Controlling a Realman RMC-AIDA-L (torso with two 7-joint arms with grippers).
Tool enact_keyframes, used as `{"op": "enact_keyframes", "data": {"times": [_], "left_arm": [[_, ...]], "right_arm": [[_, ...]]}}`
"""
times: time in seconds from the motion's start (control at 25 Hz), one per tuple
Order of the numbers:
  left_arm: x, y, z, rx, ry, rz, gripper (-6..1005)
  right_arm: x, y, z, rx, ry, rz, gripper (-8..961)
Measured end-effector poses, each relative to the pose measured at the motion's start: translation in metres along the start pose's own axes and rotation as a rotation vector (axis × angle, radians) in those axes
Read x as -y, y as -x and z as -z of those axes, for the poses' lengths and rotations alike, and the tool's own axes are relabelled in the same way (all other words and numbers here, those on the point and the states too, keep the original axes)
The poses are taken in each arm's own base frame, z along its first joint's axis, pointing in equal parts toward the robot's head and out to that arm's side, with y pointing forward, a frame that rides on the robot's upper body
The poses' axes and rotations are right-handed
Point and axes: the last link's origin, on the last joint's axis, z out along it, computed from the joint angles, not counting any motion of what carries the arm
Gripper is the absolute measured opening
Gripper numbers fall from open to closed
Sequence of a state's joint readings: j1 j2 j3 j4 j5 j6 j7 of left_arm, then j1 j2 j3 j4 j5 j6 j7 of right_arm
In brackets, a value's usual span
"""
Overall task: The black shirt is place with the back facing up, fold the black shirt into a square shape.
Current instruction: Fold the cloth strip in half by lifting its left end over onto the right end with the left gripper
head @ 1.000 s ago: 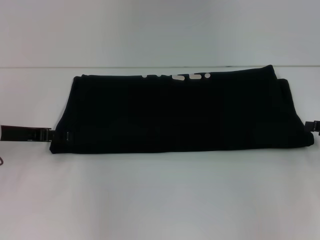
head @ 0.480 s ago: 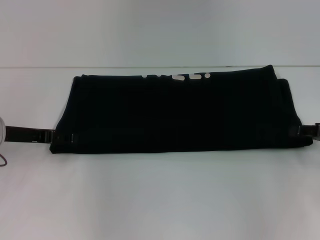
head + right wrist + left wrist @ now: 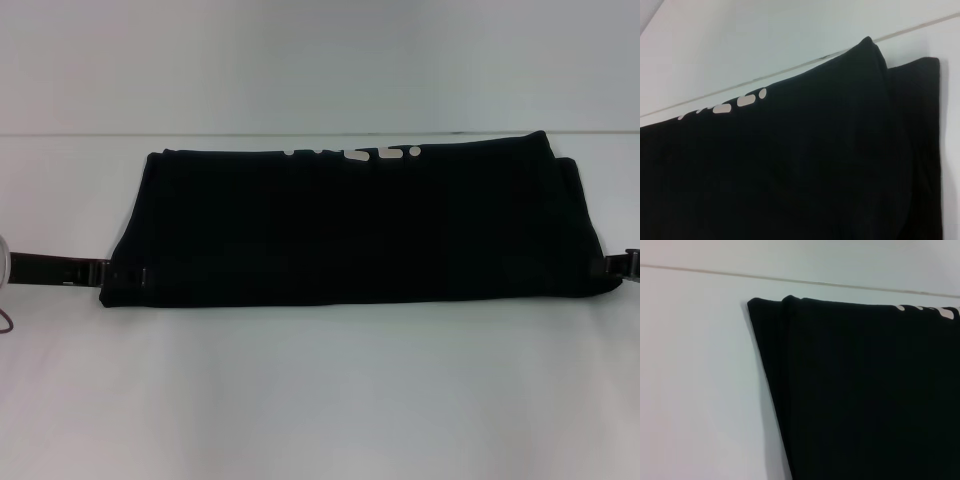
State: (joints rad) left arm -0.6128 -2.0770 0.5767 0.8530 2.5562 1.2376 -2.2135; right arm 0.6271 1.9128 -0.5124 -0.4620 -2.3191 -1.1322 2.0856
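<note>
The black shirt (image 3: 350, 225) lies on the white table as a long flat band stretching left to right. Small white lettering (image 3: 352, 155) shows along its far edge. My left gripper (image 3: 108, 272) sits low on the table at the shirt's near left corner, against the fabric edge. At the shirt's near right corner, by the frame's edge, is my right gripper (image 3: 628, 264). The left wrist view shows the shirt's (image 3: 865, 390) far left corner with a layered fold. The right wrist view shows the shirt's (image 3: 790, 165) far right corner and the lettering (image 3: 735, 105).
The white table (image 3: 320, 390) stretches wide in front of the shirt. Its far edge (image 3: 320, 134) runs as a thin line just behind the shirt, with a pale wall beyond. A thin cable (image 3: 8, 322) loops at the far left.
The left gripper barely moved at the shirt's near left corner and is now still. The right gripper came in to the right corner, moving slightly lower as its jaws were closing.
</note>
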Motion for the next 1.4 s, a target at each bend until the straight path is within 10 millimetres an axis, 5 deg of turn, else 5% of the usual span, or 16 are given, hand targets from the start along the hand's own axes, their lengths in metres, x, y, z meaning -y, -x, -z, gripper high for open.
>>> {"op": "enact_keyframes", "data": {"times": [0.24,1.4], "left_arm": [[0.0017,0.0008,0.0011,-0.003,-0.002,0.009,876],[0.0017,0.0038,0.001,0.035,-0.008,-0.016,812]], "right_arm": [[-0.0002,0.0016,0.0015,0.002,0.006,0.012,53],[-0.0001,0.0024,0.0026,0.005,0.007,0.024,31]]}}
